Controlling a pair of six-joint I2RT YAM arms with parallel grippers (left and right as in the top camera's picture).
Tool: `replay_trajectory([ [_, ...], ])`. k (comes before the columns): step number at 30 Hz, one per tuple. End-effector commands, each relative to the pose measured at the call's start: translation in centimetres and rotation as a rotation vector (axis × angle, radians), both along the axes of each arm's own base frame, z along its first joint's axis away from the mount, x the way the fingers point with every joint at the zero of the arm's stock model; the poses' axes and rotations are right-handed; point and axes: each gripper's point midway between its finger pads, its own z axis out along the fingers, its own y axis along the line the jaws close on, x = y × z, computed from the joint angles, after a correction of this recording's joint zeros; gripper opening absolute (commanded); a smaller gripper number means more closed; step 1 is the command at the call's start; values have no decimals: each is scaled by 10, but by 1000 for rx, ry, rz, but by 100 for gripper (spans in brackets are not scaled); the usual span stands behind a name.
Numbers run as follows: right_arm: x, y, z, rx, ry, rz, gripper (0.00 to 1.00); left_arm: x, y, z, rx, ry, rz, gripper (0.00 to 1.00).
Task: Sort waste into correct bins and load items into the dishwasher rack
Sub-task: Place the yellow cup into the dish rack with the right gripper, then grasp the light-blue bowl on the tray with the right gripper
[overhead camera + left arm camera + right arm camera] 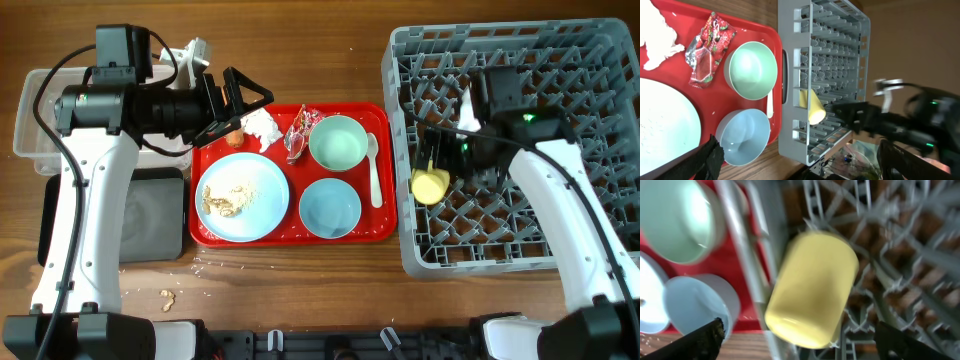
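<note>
The small yellow cup (430, 185) stands tilted in the grey dishwasher rack (520, 250) by its left wall; it also shows in the right wrist view (812, 297). My right gripper (436, 158) is open just above it, its fingers apart from the cup (800, 349). My left gripper (236, 100) is open and empty above the carrot (233, 138) and white tissue (262, 125). The red-and-silver wrapper (297, 130), green bowl (337, 142), blue bowl (330, 207), spoon (374, 170) and plate (262, 180) with crumbs (228, 200) are on the red tray (300, 236).
The clear tub (35, 115) stands at the far left, partly under my left arm. The black tray (155, 215) lies in front of it. Loose crumbs (167, 298) lie on the wood near the front edge. The rack's pegs surround the cup.
</note>
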Motion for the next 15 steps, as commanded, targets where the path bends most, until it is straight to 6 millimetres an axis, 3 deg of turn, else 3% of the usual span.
replay_trajectory([
  [1, 30, 26, 87, 12, -295, 90, 100, -1, 1, -2, 9, 4, -1, 100],
  [3, 33, 48, 103, 65, -358, 158, 100, -2, 3, -4, 19, 17, 6, 100],
  [4, 34, 70, 111, 128, -395, 230, 100, -4, 8, -5, 45, 21, 21, 100],
  [6, 34, 95, 111, 186, -406, 294, 98, -5, 20, -8, 127, 13, 66, 100],
  [8, 37, 111, 97, 173, -375, 303, 91, -9, 45, -5, 264, 2, 163, 100],
  [10, 49, 112, 61, 75, -293, 211, 75, -16, 88, 9, 448, -20, 363, 100],
  [12, 59, 108, 26, -19, -228, 156, 69, -25, 118, 29, 529, -66, 528, 100],
  [15, 71, 114, -29, -65, -127, 166, 47, -45, 149, 57, 589, -144, 681, 100],
])
